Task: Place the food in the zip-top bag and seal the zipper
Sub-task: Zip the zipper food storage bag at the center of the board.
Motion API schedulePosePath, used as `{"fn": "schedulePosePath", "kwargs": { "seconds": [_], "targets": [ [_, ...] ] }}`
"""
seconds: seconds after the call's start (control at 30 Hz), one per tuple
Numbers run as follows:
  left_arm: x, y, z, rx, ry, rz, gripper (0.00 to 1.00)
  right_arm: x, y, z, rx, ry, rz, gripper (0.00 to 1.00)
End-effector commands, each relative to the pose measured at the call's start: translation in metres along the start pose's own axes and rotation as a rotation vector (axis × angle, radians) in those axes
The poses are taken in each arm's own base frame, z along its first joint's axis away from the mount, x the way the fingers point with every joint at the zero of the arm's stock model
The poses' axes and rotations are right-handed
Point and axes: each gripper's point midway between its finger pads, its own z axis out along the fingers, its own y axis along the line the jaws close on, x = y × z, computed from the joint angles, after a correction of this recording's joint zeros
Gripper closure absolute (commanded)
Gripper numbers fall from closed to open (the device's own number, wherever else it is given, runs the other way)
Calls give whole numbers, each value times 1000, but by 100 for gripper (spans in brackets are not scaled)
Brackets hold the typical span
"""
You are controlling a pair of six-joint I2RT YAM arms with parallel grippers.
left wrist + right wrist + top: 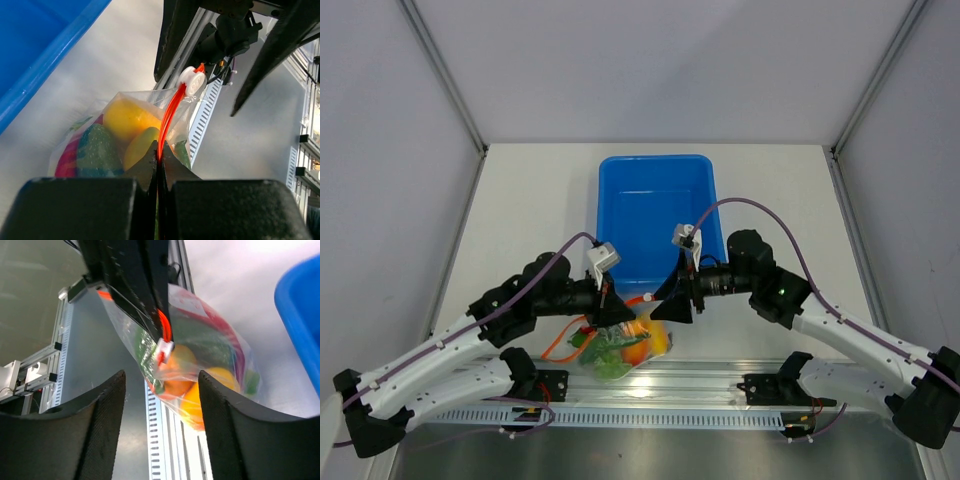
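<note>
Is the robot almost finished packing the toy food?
Nearly. The food is already inside the zip-top bag. The left gripper pinches the zipper, its white slider at the far end, facing the open right gripper. Left: sealing the zipper.

Yellow, orange, green and red food [125, 120] shows through the clear zip-top bag [192, 112], its zipper [169, 120] orange-red with a white slider [193, 81]; the bin [656, 160] is plain blue, the table [540, 200] off-white, the left gripper [159, 165] and right gripper [161, 377] matte black
</note>
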Motion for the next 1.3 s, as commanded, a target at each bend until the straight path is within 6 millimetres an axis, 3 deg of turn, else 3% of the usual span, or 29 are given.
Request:
{"fn": "schedulePosePath", "kwargs": {
  "seconds": [0.0, 0.13, 0.23, 0.6, 0.83, 1.07, 1.17, 1.27],
  "targets": [
    [-26, -16, -6, 51, -96, -14, 100, -19, 19, -2, -80, -74, -118, 36],
    [-34, -23, -6, 80, -117, -31, 99, -20, 17, -1, -84, -76, -126, 29],
    [-34, -25, -6, 93, -126, -45, 99, -21, 16, 2, -95, -84, -134, 29],
    [-29, -25, -10, 96, -132, -48, 99, -13, 12, 13, -152, -91, -117, 47],
    [-26, -23, -8, 93, -126, -47, 99, -11, 8, 17, -167, -104, -114, 52],
    [-23, -22, -8, 95, -119, -34, 99, -8, 5, 20, -174, -99, -101, 69],
    [-22, -23, -10, 104, -118, -17, 99, -5, 4, 22, -184, -90, -91, 100],
    [-27, -24, -12, 99, -133, 4, 99, -4, 4, 21, -189, -84, -82, 100]
  ]
}}
